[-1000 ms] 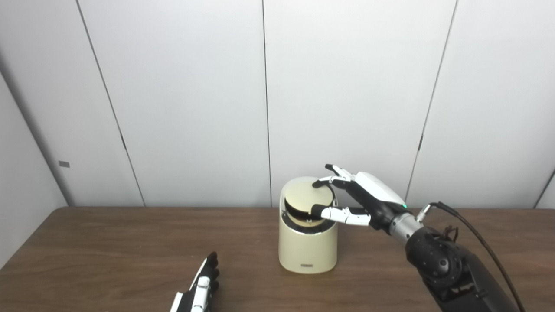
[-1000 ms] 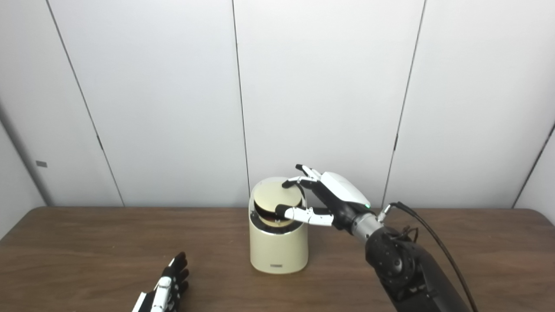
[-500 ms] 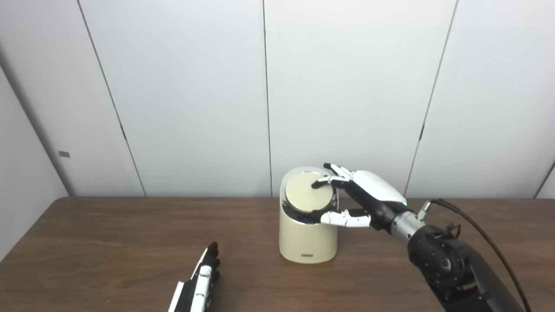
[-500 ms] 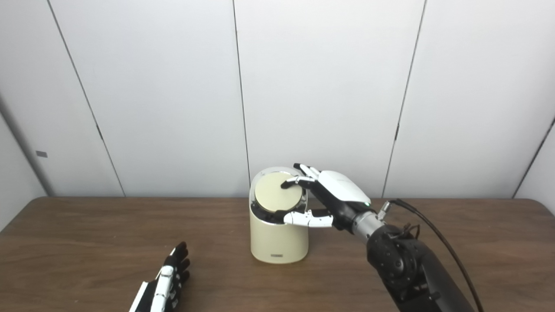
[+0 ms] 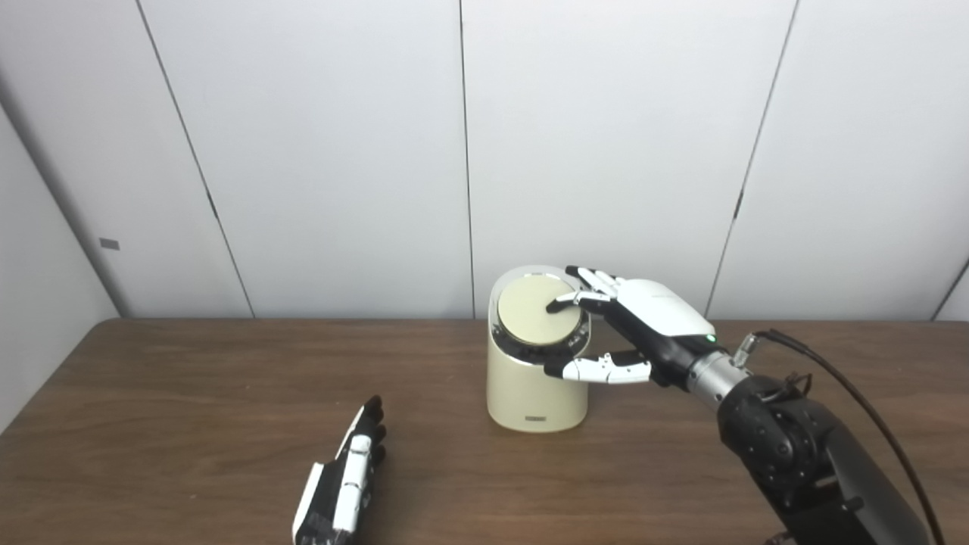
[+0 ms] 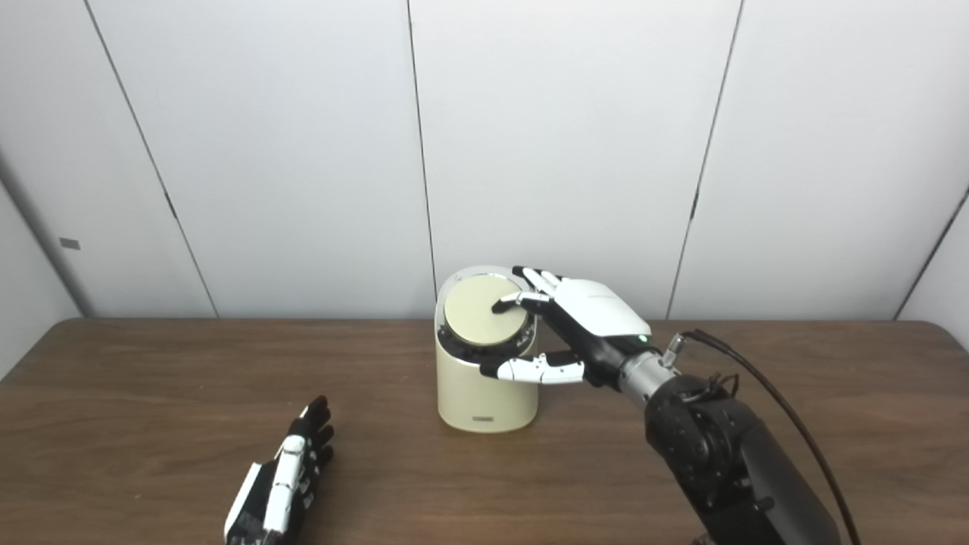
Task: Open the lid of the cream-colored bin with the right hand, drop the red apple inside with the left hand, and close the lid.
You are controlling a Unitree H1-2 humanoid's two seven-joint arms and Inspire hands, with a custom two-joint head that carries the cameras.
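Note:
The cream-colored bin [image 5: 530, 393] stands upright mid-table near the back wall. Its round lid [image 5: 530, 310] lies flat in the dark rim, down on the bin. My right hand [image 5: 643, 318] rests at the bin's right side, fingertips [image 5: 556, 305] touching the lid's right part and the thumb stretched out in front of the bin just below the rim. It holds nothing. My left hand [image 5: 344, 484] hovers above the table at the front left, fingers straight and empty. No red apple shows in either view.
The brown wooden table [image 5: 189, 393] runs across the whole picture, with white wall panels [image 5: 341, 151] right behind it. A black cable [image 6: 764, 393] loops from my right wrist along the forearm.
The lid has swung from tilted with a dark gap showing to flat in the rim, my right hand's fingers following it down. The camera has tilted, shifting the whole scene up. The left hand stays put.

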